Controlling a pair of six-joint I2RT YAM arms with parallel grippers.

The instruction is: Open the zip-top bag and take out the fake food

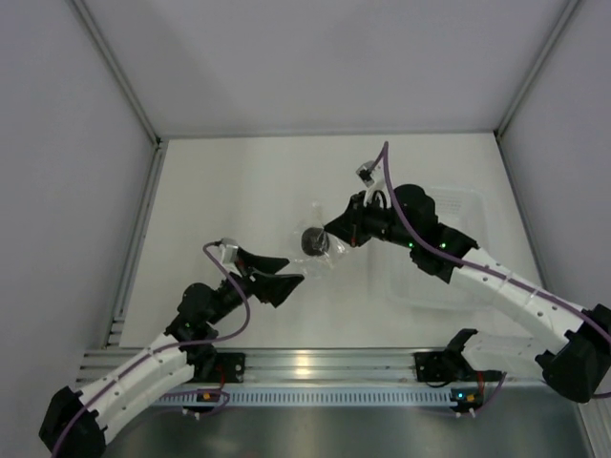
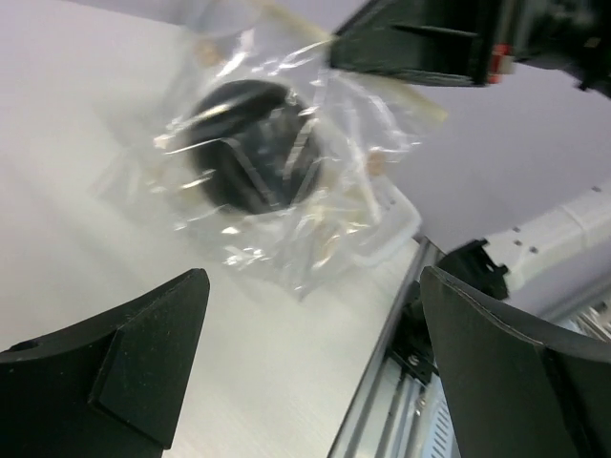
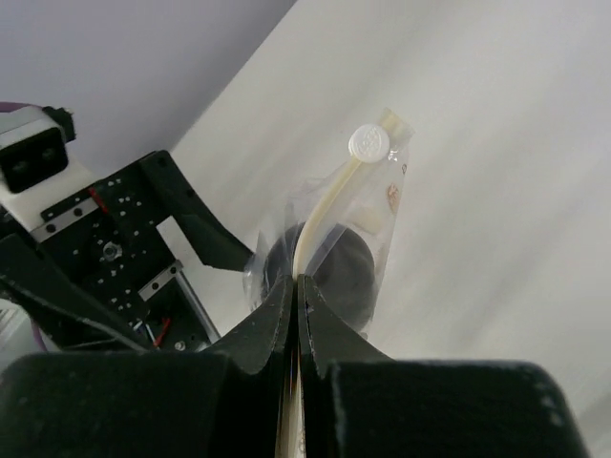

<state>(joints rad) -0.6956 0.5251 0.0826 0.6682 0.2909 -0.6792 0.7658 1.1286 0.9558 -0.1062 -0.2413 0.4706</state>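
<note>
Well, mid-frame I had the right claw (image 1: 332,232) clamped on the bag (image 1: 323,259) at its zip edge, dark ball (image 1: 312,241) inside, seemingly off the table (image 1: 220,191); my left claw (image 1: 289,273) gaped apart just lower left.

The zip-top bag (image 2: 329,224) is clear, the fake food (image 2: 243,143) black, the table (image 1: 239,191) white.

No legible text, brand, number or sign in any view. Zip-top bag (image 3: 380,234): white round tab (image 3: 368,142) at the end of the zip strip (image 3: 325,205) bears faint raised marks, too blurred to read. Small reddish-brown printed spots (image 3: 391,196) on the film just beside the tab are illegible, and equally so in the left wrist view.
</note>
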